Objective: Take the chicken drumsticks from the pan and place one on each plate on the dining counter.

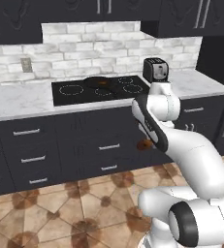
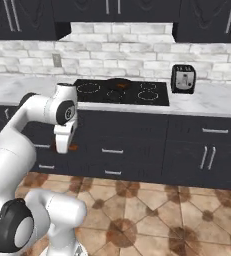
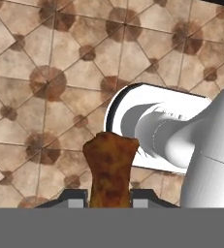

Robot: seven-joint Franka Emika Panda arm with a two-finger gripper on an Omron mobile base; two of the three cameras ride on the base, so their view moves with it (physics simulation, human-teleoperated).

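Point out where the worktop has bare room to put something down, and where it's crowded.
Bare marble worktop stretches left of the stove, and a smaller patch lies right of the toaster. The stove itself is crowded mid-back by the pan.

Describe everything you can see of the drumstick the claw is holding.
The drumstick is a mottled orange-brown, glossy piece of roasted meat, flared at its far end and narrower where the shut claw pinches it. It sticks straight out from the claw, carried in the air over the tiled floor, touching nothing else. From the base views it peeks out beside the arm.
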